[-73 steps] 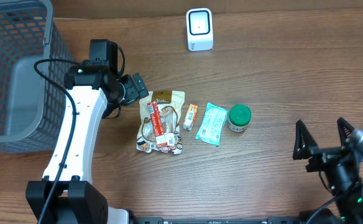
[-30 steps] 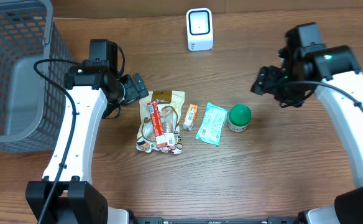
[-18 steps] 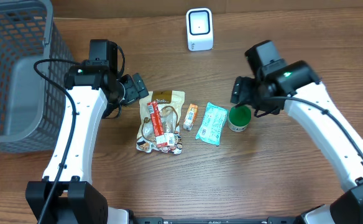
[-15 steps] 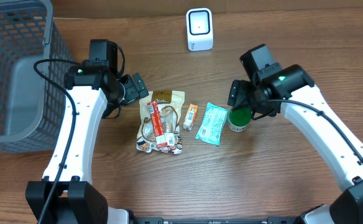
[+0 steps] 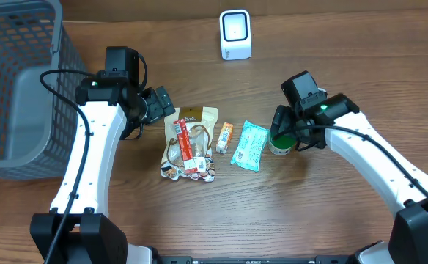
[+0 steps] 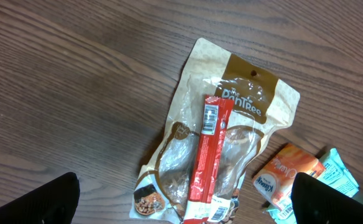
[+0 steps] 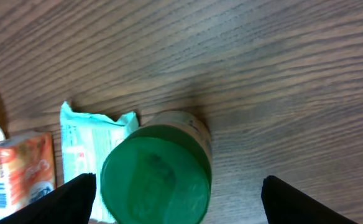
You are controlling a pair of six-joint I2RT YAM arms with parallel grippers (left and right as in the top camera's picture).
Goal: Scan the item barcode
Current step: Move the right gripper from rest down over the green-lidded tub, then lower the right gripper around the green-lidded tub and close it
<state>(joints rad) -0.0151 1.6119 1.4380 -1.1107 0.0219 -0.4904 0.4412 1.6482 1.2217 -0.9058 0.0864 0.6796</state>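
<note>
We're at the pick-up step here. Our right gripper hovers over the green-lidded jar, fingers spread either side of it, nothing pinched. The jar stands just beside the teal packet. Next we'd lower, squeeze, then show its barcode to the white scanner. The left gripper is spread wide too.

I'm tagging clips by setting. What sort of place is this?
Likely a mock checkout bench: a white scanner on a wooden table, a snack pouch laid out, and a grey mesh basket.
</note>
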